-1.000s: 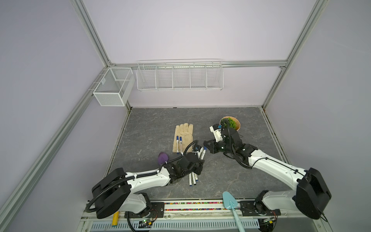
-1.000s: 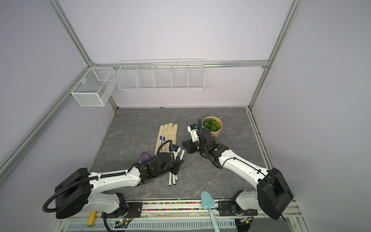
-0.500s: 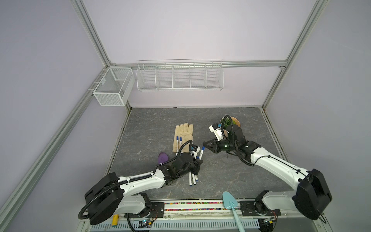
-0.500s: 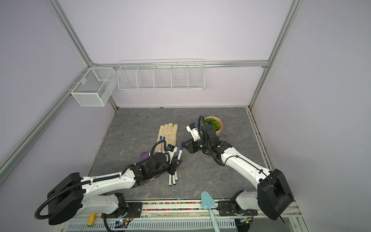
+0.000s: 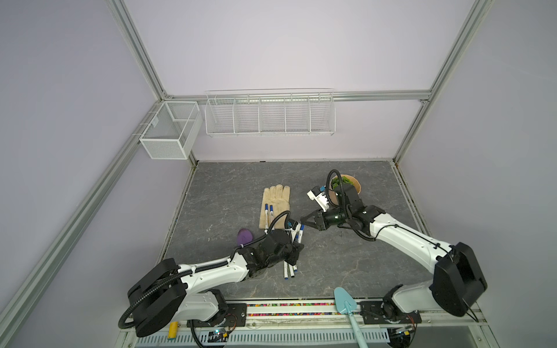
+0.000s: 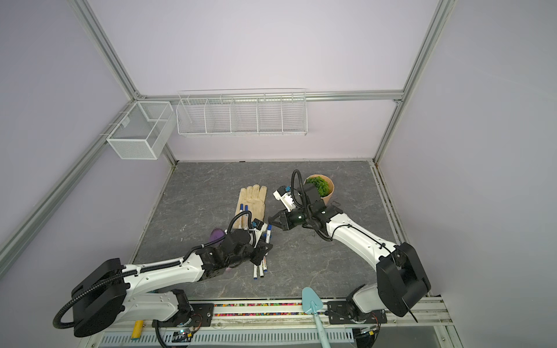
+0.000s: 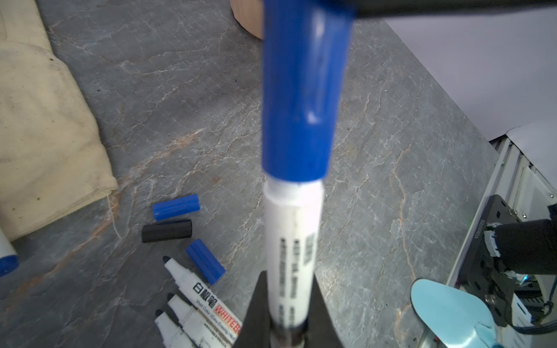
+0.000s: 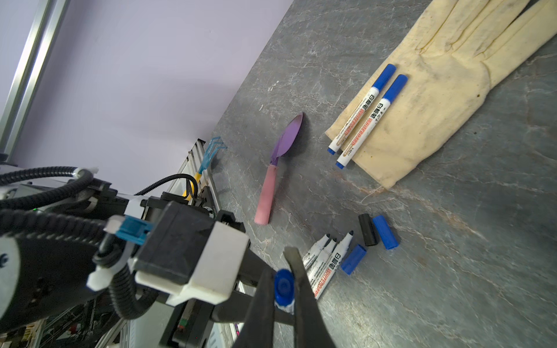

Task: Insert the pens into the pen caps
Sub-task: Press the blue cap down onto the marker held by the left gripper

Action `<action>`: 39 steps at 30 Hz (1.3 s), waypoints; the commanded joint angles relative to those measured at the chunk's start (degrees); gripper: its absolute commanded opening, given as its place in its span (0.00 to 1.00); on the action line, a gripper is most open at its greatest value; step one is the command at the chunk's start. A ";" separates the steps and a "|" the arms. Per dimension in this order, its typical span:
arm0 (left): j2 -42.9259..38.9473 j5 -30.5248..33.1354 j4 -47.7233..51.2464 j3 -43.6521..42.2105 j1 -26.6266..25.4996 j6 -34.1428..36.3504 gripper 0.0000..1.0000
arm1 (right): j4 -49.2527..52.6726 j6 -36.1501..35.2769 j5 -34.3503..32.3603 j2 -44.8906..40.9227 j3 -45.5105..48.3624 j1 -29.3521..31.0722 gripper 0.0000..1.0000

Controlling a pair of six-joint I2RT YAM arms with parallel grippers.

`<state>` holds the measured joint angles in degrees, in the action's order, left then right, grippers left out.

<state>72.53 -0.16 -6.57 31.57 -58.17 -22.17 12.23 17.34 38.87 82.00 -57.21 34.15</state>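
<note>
My left gripper (image 7: pixel 287 275) is shut on the white barrel of a pen (image 7: pixel 291 241), lifted off the table. A blue pen cap (image 7: pixel 301 99) sits on that pen's far end, and my right gripper (image 8: pixel 280 268) is shut on this cap (image 8: pixel 283 286). In both top views the left gripper (image 5: pixel 297 250) and the right gripper (image 5: pixel 306 224) face each other above the table's front middle. Three uncapped pens (image 8: pixel 327 256) lie below, beside two loose blue caps (image 8: pixel 385 232) and a black cap (image 8: pixel 368 229). Two capped pens (image 8: pixel 367 114) rest on a glove (image 5: pixel 275 205).
A purple trowel with a pink handle (image 8: pixel 271 168) lies left of the pens. A potted plant (image 5: pixel 349 183) stands behind the right wrist. A teal shovel (image 5: pixel 346 307) and a small rake (image 8: pixel 211 150) sit at the front rail. Wire baskets (image 5: pixel 269 116) hang on the back wall.
Both arms have shifted their pose a little around the same spot. Both grippers stay shut, joined on the one pen.
</note>
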 commanded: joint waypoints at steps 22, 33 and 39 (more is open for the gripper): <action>-1.00 7.01 2.39 5.96 -0.68 11.80 0.00 | 28.60 -9.87 -3.94 4.34 -10.06 6.43 0.08; -2.84 8.60 -1.75 4.43 -3.97 15.55 0.00 | 30.43 -9.55 -3.80 7.72 -11.96 6.53 0.08; -7.25 7.60 -11.49 1.70 -3.90 10.97 0.00 | 28.08 -7.66 -2.79 8.15 -9.80 6.95 0.08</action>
<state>69.78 7.22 1.78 31.27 -61.69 -9.93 36.40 9.10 32.82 87.68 -69.73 38.70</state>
